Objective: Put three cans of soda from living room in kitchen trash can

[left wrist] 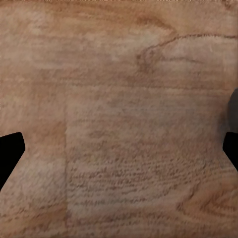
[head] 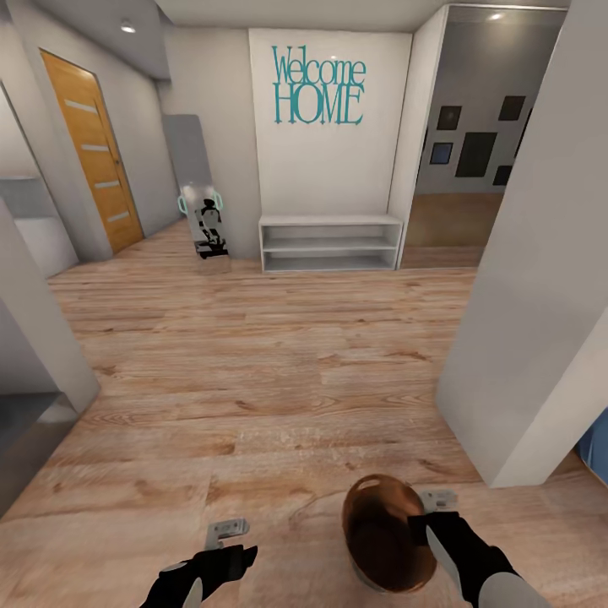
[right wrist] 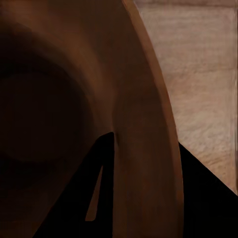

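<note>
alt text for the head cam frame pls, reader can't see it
The right gripper holds a round brown-copper bin by its rim over a light wood floor, jaws closed on the rim; the left gripper is empty. Ahead, a white wall carries teal "Welcome HOME" lettering above a low white shelf.

Tash can [head: 384, 532]: lower wall just above frame edge, rim partly behind right gripper [head: 426, 517]. Framed wall pictures [head: 475, 152]: contents illegible.
</note>
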Motion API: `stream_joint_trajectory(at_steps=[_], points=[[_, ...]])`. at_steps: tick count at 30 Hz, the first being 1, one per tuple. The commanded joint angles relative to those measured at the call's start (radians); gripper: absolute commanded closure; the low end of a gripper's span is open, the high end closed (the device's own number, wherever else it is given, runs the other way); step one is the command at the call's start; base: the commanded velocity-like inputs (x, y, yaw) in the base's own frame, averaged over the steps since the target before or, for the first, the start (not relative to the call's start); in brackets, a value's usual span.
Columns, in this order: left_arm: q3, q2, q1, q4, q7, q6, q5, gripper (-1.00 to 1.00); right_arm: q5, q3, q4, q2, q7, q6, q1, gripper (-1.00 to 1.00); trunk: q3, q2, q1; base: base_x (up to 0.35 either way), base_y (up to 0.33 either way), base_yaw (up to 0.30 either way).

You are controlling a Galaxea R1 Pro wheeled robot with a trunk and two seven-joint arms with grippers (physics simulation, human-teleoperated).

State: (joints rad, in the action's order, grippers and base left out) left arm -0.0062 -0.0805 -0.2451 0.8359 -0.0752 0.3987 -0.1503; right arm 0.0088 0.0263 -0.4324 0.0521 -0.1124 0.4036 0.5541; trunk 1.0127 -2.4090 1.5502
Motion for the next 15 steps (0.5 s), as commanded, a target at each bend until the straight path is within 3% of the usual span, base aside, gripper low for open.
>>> stream_joint_trajectory(at_steps=[1,6,12,15], points=[[0.000,0.000,0.000,0.000,0.000,-0.001,0.000,-1.00,-0.006,0.000,-0.025,-0.001,0.005,0.020,0.000,1.00,0.000,0.000,0.000,0.000,0.000,0.000],[0.000,0.000,0.000,0.001,0.000,-0.002,0.000,-1.00,-0.005,0.002,-0.198,-0.025,0.004,0.185,0.001,1.00,0.000,0.000,0.000,0.000,0.000,0.000],[0.000,0.000,0.000,0.001,0.000,-0.003,0.000,-1.00,-0.003,0.003,-0.270,-0.035,0.001,0.255,0.014,1.00,0.000,0.000,0.000,0.000,0.000,0.000],[0.000,0.000,0.000,0.001,0.000,-0.004,0.000,-1.00,-0.002,0.002,-0.279,-0.031,-0.001,0.311,0.053,1.00,0.000,0.000,0.000,0.000,0.000,0.000]])
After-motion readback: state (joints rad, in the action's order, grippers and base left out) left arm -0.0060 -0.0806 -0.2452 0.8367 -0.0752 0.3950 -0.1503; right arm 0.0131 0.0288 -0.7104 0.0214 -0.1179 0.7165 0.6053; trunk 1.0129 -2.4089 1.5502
